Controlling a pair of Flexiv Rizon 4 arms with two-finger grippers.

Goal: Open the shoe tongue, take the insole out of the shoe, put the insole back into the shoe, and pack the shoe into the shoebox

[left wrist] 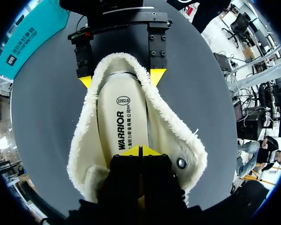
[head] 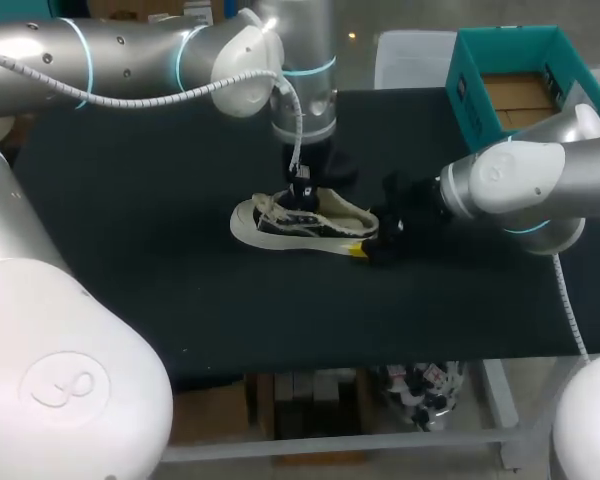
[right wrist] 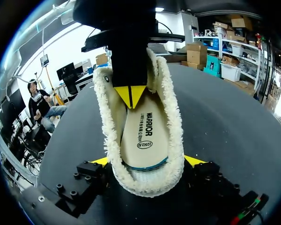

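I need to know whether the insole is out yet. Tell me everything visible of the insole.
The insole is cream and smooth, with dark print and an oval size mark toward the heel; a teal edge shows at its heel end. It lies flat inside the shoe, ringed by the fleecy lining. The left gripper, tips shut together, rests on it; the toe end is hidden.

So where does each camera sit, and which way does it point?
Head view: fixed above and behind the robot, looking down on the table; left arm and right arm meet at the shoe.
Left wrist view: on the left wrist, looking along the left hand at the insole.
Right wrist view: on the right wrist, facing the shoe's heel held in the right hand.
Both wrist views share the insole and each other's hand.
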